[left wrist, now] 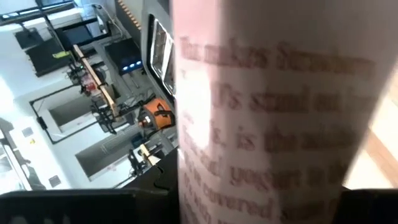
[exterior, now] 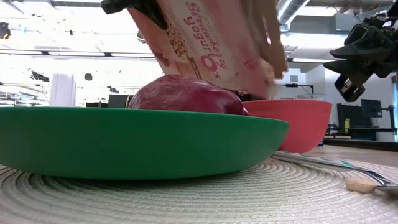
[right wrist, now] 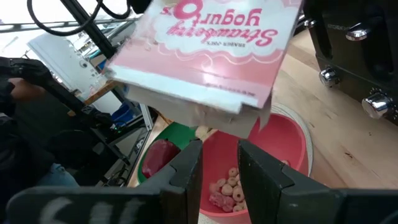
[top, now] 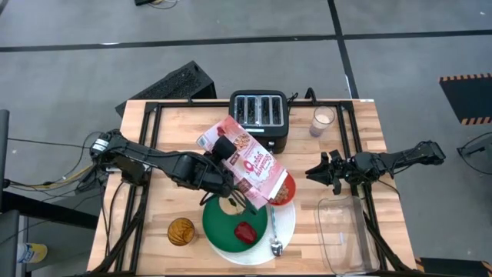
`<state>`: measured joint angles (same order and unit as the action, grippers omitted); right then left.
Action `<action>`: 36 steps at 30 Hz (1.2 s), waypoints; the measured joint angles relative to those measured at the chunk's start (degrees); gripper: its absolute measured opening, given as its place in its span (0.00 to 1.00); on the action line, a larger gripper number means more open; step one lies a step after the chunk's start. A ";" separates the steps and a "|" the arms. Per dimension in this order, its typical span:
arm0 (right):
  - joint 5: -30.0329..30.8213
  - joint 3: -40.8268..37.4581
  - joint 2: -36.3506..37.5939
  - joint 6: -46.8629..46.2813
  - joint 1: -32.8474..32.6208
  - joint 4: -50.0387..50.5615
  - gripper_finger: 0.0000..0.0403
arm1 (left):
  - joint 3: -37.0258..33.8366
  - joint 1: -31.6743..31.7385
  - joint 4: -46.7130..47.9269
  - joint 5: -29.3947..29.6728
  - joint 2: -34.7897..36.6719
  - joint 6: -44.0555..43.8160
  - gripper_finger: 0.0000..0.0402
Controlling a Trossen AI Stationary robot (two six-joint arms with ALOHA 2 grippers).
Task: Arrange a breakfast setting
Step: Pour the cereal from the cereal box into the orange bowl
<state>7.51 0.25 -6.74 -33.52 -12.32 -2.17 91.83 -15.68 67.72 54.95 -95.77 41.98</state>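
Note:
My left gripper (top: 223,148) is shut on the pinkish cereal box (top: 247,160). The box is tilted with its open end down over the small red-orange bowl (top: 284,189), which holds cereal (right wrist: 224,186). A piece of cereal shows at the box's opening (right wrist: 202,132). The green plate (top: 231,225) lies on the large white placemat (top: 286,223) and carries the small red fruit (top: 245,231). A pale piece (top: 230,205), perhaps the bagel half, shows under my left arm. The blue-handled spoon (top: 275,245) lies on the white placemat. My right gripper (top: 314,171) is open, just right of the bowl. My left gripper pinches the cereal box near its raised, closed end (top: 227,138), with its fingers across the box's thin depth. It comes in from the table's left. The box is lifted clear and slants down to the right, with its open flaps (right wrist: 186,112) above the bowl. Its narrow side panel (left wrist: 267,124) fills much of the left wrist view.
A black toaster (top: 259,115) stands at the far middle, with a glass (top: 323,120) to its right. An amber glass (top: 181,231) stands near the front left. A clear container (top: 342,223) lies at the front right. A loose cereal piece (exterior: 360,185) lies beside the spoon.

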 joint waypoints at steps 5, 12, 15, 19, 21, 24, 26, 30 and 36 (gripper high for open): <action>-0.01 0.00 0.01 0.01 -0.01 0.00 0.31 | 0.00 -0.02 0.13 -0.23 0.09 -0.91 0.31; -0.02 0.01 0.02 0.00 -0.01 0.02 0.31 | -0.06 -0.25 0.29 -0.64 0.02 -0.91 0.31; -0.02 0.00 0.02 0.00 -0.02 0.02 0.31 | -0.04 -0.42 0.41 -1.26 0.05 -1.81 0.31; -0.02 0.02 0.02 0.00 0.00 0.02 0.31 | -0.08 -0.56 0.73 -1.02 0.02 -1.87 0.31; -0.02 0.01 0.01 0.00 0.00 0.02 0.31 | -0.06 -0.47 0.22 -1.84 0.02 -1.72 0.31; -0.02 0.00 0.02 0.02 -0.02 0.02 0.31 | -0.11 -1.18 0.94 -0.87 0.02 -2.14 0.31; -0.02 0.00 0.02 0.00 -0.02 0.02 0.31 | -0.21 -0.90 0.81 -0.59 0.02 -1.59 0.31; -0.02 0.02 0.00 0.01 0.00 0.02 0.31 | 0.29 -0.91 0.48 -1.06 0.02 -1.34 0.31; -0.02 0.02 0.00 0.00 -0.02 0.02 0.31 | 0.29 -1.30 0.05 1.00 -0.02 0.21 0.31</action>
<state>7.49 0.27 -6.74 -33.52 -12.34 -2.15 92.12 -16.98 67.77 55.95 -95.79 42.19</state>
